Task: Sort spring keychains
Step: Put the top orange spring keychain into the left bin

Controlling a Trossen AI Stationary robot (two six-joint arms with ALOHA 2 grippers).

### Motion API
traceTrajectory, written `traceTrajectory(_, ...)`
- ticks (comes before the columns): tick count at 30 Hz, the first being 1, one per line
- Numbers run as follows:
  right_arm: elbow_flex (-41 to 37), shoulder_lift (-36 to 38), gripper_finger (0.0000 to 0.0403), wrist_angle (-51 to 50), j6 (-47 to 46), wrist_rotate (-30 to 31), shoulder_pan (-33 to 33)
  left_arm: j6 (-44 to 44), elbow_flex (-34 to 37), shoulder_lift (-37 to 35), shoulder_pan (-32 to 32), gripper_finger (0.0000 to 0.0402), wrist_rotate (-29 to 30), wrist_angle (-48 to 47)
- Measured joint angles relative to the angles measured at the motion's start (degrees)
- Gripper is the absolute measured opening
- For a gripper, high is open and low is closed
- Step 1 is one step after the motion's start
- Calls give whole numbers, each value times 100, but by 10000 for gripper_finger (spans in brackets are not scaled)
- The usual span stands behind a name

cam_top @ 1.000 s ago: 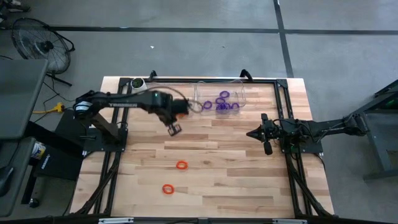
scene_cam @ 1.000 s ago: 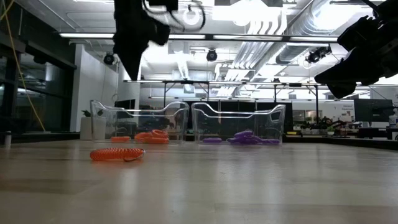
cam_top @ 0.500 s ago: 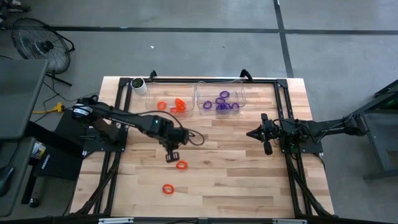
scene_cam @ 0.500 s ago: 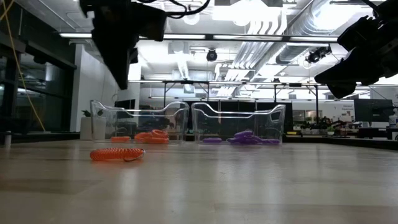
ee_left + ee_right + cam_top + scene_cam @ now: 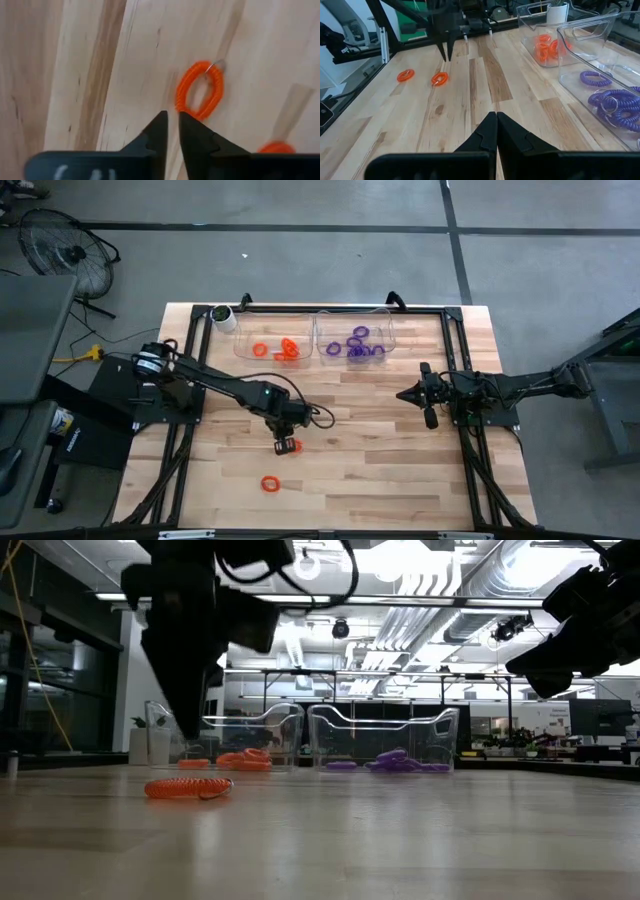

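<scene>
Two orange spring keychains lie flat on the wood. One (image 5: pixel 181 94) sits just beyond my left gripper's fingertips; the other (image 5: pixel 270 483) lies nearer the table's near edge. My left gripper (image 5: pixel 285 446) points down over the first keychain (image 5: pixel 440 78), its fingers (image 5: pixel 173 120) a narrow gap apart and holding nothing. My right gripper (image 5: pixel 496 116) is shut and waits above the table's right side (image 5: pixel 425 402). A clear bin (image 5: pixel 240 345) at the far edge holds orange keychains, and the bin beside it (image 5: pixel 390 340) holds purple ones.
A white cup (image 5: pixel 222 315) stands at the far left corner beside the orange bin. A black frame rail (image 5: pixel 455 370) runs along the table's sides and far edge. Bare wood lies between the bins and the two loose keychains.
My left gripper has travelled from near the orange bin toward the table's near edge and has come down over the orange keychain in the middle of the table. The keychains and my right arm have stayed put.
</scene>
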State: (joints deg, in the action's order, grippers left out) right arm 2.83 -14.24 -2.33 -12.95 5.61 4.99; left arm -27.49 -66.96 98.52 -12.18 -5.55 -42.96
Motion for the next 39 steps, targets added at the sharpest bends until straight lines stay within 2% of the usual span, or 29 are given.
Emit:
traceTrajectory(7,0,0,0,0,-2,2,-2,-117,-9,183,-130,126,-12,40)
traceTrajectory(12,0,0,0,0,0,0,-1,-140,-11,183,-138,158,39,272)
traceTrajectory(18,0,0,0,0,0,0,-2,-183,6,183,-138,161,178,258)
traceTrajectory(29,0,4,0,-9,-1,1,-1,-324,3,809,-173,161,170,423)
traceTrajectory(39,0,0,0,0,0,1,1,-292,-2,830,-175,155,275,394)
